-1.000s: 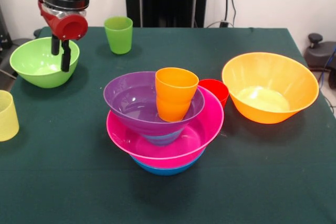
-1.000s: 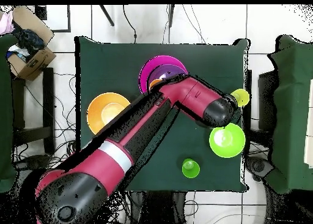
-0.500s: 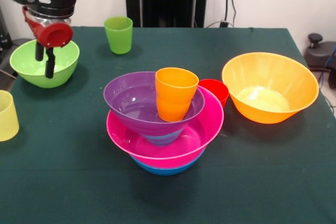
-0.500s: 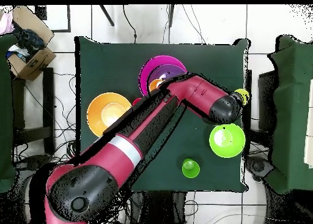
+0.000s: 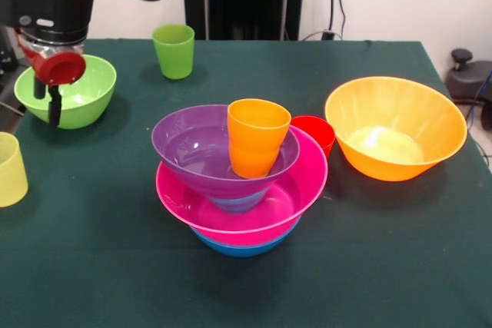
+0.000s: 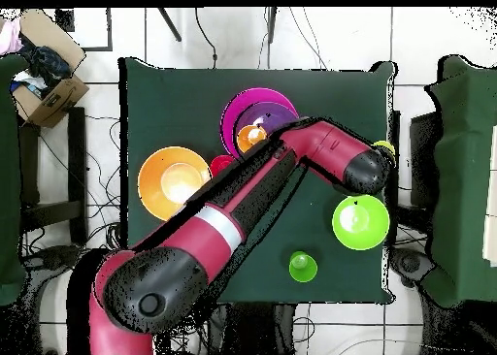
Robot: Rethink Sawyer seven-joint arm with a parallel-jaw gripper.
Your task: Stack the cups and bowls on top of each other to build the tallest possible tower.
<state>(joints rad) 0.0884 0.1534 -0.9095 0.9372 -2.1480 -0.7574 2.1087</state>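
Red and black, my gripper point(image 5: 44, 103) hangs at the left of the front view, its two dark fingers pointing down in front of the near rim of the glossy lime green plastic bowl point(image 5: 77, 90). They stand a little apart with nothing between them, so I read it as open and empty-handed. Just below and to the left of it on the dark green tablecloth point(image 5: 384, 266) stands the small pale yellow tapered plastic tumbler point(image 5: 9, 168), cut by the picture's edge and clear of the fingers. From overhead the arm's wrist point(image 6: 367, 172) covers most of that tumbler, leaving only a sliver showing past it, with the lime bowl just beside.

Well apart from the gripper, in the middle of the table, sits the multicoloured tower of plastic bowls point(image 5: 240, 182): a blue bowl point(image 5: 238, 248) at the bottom, the wide pink bowl point(image 5: 296, 190) nested in it, the purple bowl point(image 5: 192, 151) above that, and the orange plastic tumbler point(image 5: 257, 137) standing upright inside the purple one toward its right side. A small red tumbler point(image 5: 318, 133) stands just behind the pink rim. I see the large orange bowl point(image 5: 395, 128) alone on the right, and the green tumbler point(image 5: 174, 51) upright near the far edge.
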